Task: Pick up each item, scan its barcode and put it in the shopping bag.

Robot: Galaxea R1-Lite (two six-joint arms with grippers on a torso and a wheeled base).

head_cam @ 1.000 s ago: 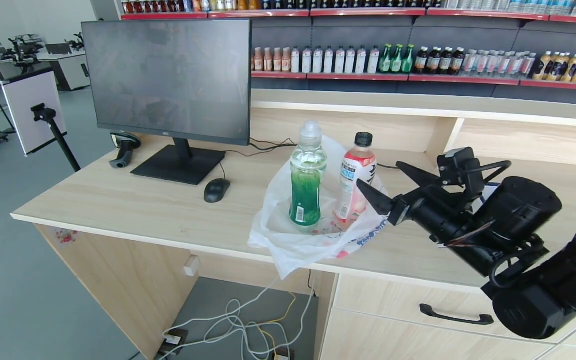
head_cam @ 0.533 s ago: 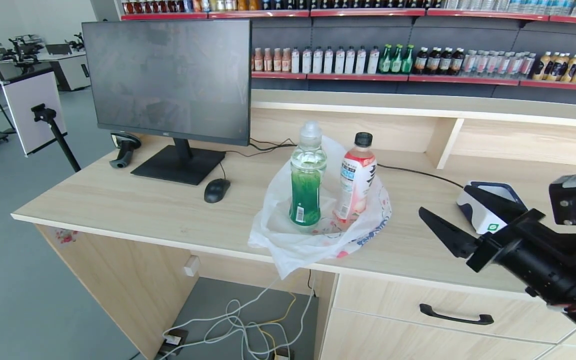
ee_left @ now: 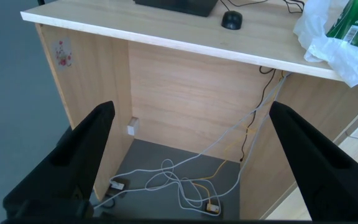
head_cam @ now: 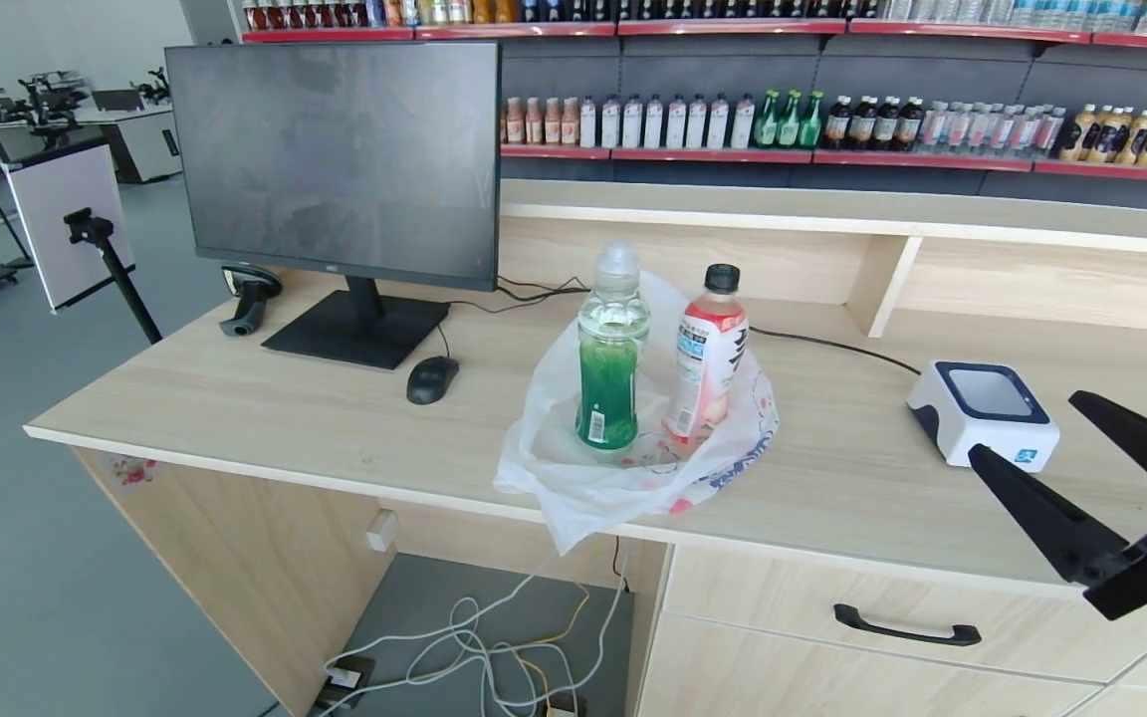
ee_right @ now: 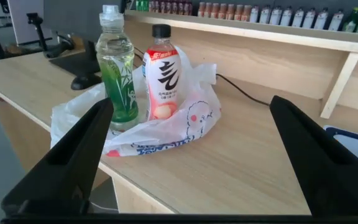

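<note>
My left claw [ee_left: 191, 107] hung with its fingers spread wide and nothing between them, lower than the shopping bag [head_cam: 583, 478] and to its left, facing the open space under the tabletop [head_cam: 235, 398]. Left of the bag stood the monitor [head_cam: 335, 159], with the mouse [head_cam: 431, 378] nearer the bag. The bag lay crumpled and open on the tabletop, and inside it the green bottle [head_cam: 612, 368] and the pink bottle [head_cam: 711, 358] stood upright side by side. Right of the bag, well apart from it, sat the barcode scanner [head_cam: 982, 408]. My right claw [head_cam: 1027, 425] hovered just in front of the scanner, fingers wide and empty.
</note>
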